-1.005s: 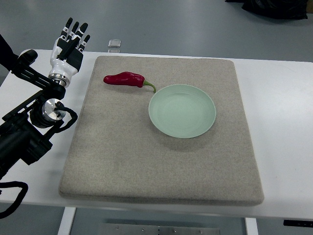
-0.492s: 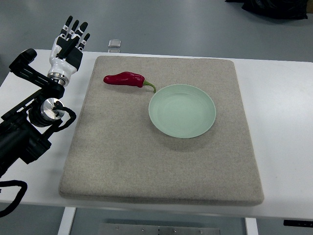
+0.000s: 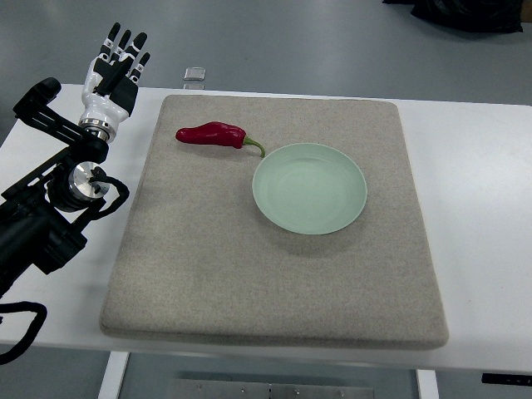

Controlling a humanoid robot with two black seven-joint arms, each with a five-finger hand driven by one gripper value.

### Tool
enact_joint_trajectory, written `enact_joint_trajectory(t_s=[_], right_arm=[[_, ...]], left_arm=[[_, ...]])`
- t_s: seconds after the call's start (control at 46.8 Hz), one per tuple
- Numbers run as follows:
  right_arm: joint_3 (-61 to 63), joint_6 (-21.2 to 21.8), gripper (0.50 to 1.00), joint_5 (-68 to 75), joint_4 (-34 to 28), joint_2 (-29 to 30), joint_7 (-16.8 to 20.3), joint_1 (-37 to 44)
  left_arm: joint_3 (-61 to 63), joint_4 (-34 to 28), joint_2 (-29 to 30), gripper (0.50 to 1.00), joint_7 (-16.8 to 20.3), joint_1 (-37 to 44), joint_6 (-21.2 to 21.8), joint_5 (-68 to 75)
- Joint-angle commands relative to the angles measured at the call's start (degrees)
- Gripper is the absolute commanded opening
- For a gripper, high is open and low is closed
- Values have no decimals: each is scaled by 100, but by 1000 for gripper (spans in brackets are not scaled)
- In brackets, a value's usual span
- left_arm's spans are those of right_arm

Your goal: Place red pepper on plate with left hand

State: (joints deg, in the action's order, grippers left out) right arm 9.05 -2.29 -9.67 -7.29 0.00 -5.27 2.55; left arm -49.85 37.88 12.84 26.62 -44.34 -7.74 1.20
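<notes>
Since the earlier frame my left hand (image 3: 114,73) has drifted slightly up and to the left, further from the mat (image 3: 274,220); nothing on the mat has shifted. Beyond the mat's far edge, near its left corner, I see a small clear object (image 3: 194,75) on the white table (image 3: 474,150), and I can't make out what it is. Nothing lies between the hand and the red pepper (image 3: 213,134). That pepper rests on the mat towards its far left part, stem end pointing at the plate (image 3: 310,188), with the stem tip just beside the plate's rim. I see nothing in the pale green plate, which sits near the mat's middle. Left of the mat's far corner, the hand points away from me with fingers (image 3: 125,43) straight and spread, holding nothing.
</notes>
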Motion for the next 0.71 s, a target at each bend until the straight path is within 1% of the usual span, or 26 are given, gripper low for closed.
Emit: enact_joint_trajectory(t_s=[0.0,0.171,0.257,0.363,0.47,0.577,0.684], right_arm=[[0,0,932,0,0,0,0,0],[0,0,932,0,0,0,0,0],[0,0,932,0,0,0,0,0],[0,0,932,0,0,0,0,0],[0,0,932,0,0,0,0,0],[0,0,932,0,0,0,0,0],[0,0,932,0,0,0,0,0]], left_arm=[[72,17,26,992,1,-57,0,90],[54,52,122,986,27,-162,36,1258],[63,79,131,984,80,-285,158,1804],[115,96,228,984,54,-426,282,2445],[457,105,324,984,27,-628,378,3166],[862,105,412,984,36,-786,598,3676],[1266,105,430,994,10,-918,686,4063]])
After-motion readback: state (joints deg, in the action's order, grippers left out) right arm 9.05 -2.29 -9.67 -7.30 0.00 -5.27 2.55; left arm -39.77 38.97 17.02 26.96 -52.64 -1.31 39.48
